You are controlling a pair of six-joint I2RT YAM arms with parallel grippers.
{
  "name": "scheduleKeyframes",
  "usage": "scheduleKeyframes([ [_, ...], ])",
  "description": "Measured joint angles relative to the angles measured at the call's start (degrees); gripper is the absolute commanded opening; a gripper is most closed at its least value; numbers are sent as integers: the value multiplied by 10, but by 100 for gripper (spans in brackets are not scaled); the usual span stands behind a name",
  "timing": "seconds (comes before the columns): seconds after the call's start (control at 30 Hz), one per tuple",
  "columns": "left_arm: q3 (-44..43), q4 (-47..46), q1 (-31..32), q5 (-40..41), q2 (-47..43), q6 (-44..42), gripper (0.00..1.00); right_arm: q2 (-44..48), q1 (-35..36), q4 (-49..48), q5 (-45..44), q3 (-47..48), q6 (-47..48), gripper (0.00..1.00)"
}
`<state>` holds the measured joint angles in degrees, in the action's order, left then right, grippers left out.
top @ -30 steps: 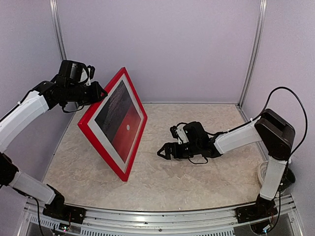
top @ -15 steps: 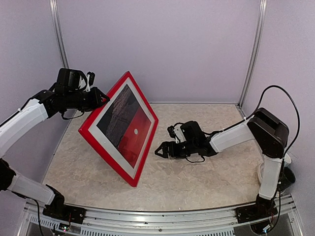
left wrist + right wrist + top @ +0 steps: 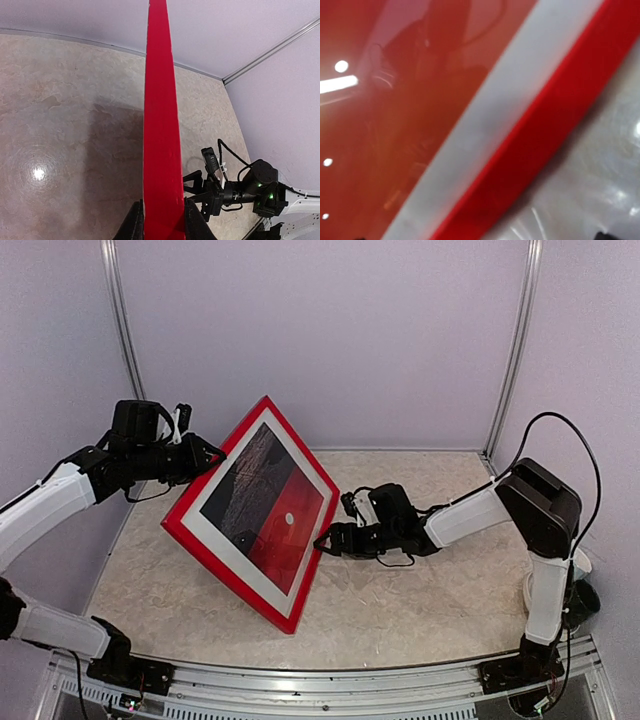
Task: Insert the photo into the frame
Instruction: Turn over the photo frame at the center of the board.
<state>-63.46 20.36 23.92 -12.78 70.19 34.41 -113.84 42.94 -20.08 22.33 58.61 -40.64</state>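
Frame (image 3: 222, 570) tipped up on one corner, photo (image 3: 270, 510) showing inside.
The left gripper (image 3: 205, 452) pinches the upper-left rim, and the low corner seems to rest mid-table (image 3: 420, 610) toward the near edge. The right gripper (image 3: 328, 537), spread wide and empty, sits beside the frame's right corner, likely to steady it.

We see two arms of one make; the left arm (image 3: 50, 502) and the right arm (image 3: 472, 522) each wear long white shells between bulky black joint housings; a black base block (image 3: 122, 670) sits under each; a thin black cable (image 3: 598, 472) loops over the right arm's elbow housing, and shorter black wires curl at both wrists; the left gripper (image 3: 212, 452) and the right gripper (image 3: 322, 540) are black throughout; in the left wrist view we make out small green lights (image 3: 258, 184) on the right arm's black wrist housing.
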Motion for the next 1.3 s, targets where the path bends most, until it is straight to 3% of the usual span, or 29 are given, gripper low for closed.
scheduleKeyframes([
  [0.4,90,-53,0,-17,-56,49,12,-19,-1,-40,36,5,-27,99],
  [0.73,137,-96,3,-34,-70,63,33,-12,-20,-61,57,-19,-32,99],
  [1.1,173,-95,42,-45,-69,54,46,28,-61,-12,55,-45,-7,99],
  [1.3,208,-113,72,-43,-68,55,48,49,-85,21,51,-56,12,99],
])
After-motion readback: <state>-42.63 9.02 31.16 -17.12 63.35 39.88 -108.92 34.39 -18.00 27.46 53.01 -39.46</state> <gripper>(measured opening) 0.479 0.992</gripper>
